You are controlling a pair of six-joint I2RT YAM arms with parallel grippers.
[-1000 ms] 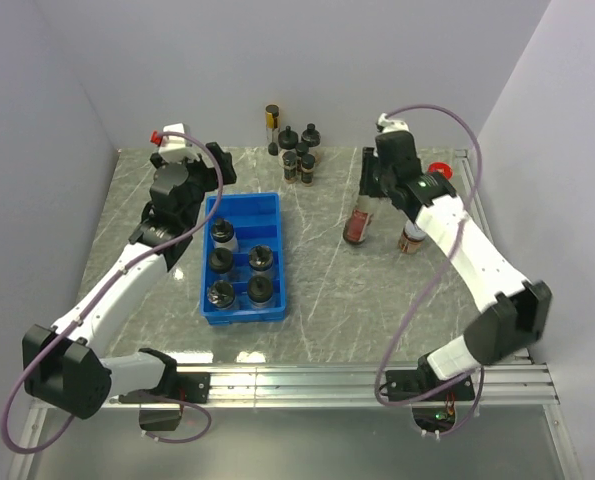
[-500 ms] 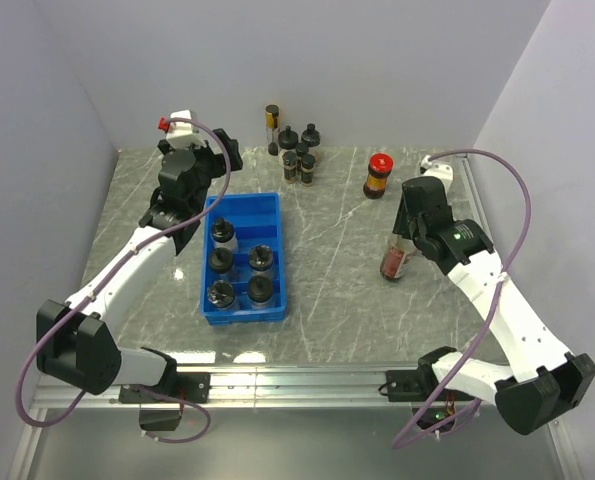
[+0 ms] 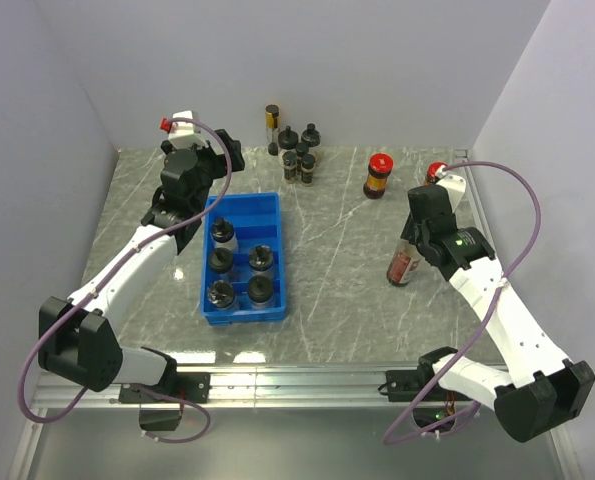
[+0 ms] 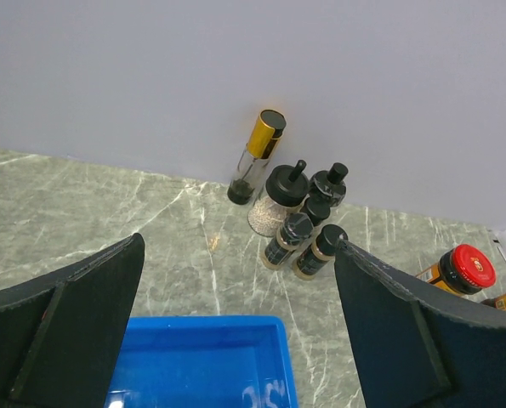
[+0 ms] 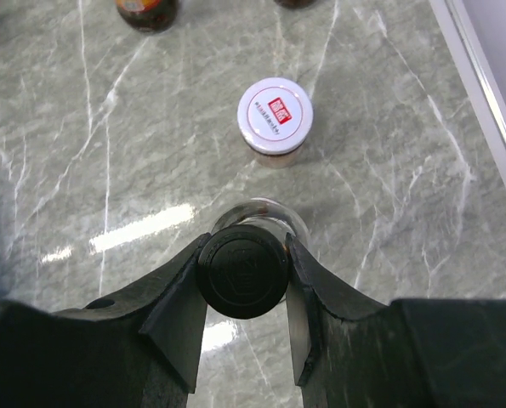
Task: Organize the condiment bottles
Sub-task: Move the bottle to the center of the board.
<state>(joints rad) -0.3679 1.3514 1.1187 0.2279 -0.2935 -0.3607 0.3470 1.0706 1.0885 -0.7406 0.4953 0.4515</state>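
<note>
My right gripper point(image 3: 414, 240) point(image 5: 244, 253) is shut on the black cap of a glass bottle with reddish-brown contents point(image 3: 402, 266) point(image 5: 242, 270). The bottle hangs slightly tilted over the right side of the table. A white-capped jar point(image 5: 275, 116) stands just beyond it. My left gripper point(image 3: 225, 156) point(image 4: 240, 248) is open and holds nothing, above the back edge of the blue tray point(image 3: 273, 215) point(image 4: 203, 357). Several black-capped bottles point(image 3: 220, 260) stand in the tray. A group of black-capped bottles point(image 3: 297, 155) point(image 4: 299, 225) and a gold-capped one point(image 4: 257, 157) stand by the back wall.
A red-capped jar point(image 3: 378, 174) point(image 4: 458, 269) stands at the back right of the table. The side walls close in on the left and right. A metal rail point(image 3: 307, 378) runs along the table's near edge.
My right arm has carried the reddish-brown bottle from the back middle rightward and nearer, which uncovers the red-capped jar. My left gripper has shifted slightly right along the back.
</note>
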